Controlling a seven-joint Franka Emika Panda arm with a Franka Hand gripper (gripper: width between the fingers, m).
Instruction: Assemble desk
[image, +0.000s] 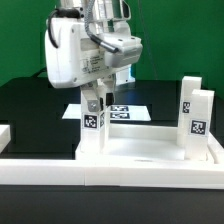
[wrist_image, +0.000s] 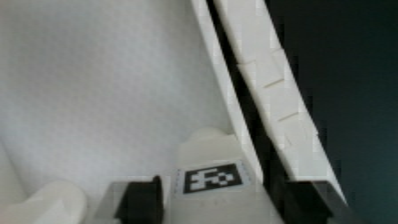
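The desk top (image: 150, 150) lies flat at the front of the table, its recessed white face (wrist_image: 89, 90) and raised rim (wrist_image: 249, 70) filling the wrist view. My gripper (image: 95, 100) is shut on a white square-post leg (image: 93, 125) that stands upright at the top's corner on the exterior view's left. In the wrist view the tagged leg (wrist_image: 217, 178) sits between my dark fingers (wrist_image: 137, 200), with the gripper (wrist_image: 210, 198) closed against both its sides. Two more tagged legs (image: 186, 102) (image: 200, 122) stand upright at the top's end on the exterior view's right.
The marker board (image: 125, 110) lies on the black table behind the desk top. A long low white border bar (image: 100, 172) runs along the front, and another short white piece (image: 5, 135) shows at the exterior view's left edge.
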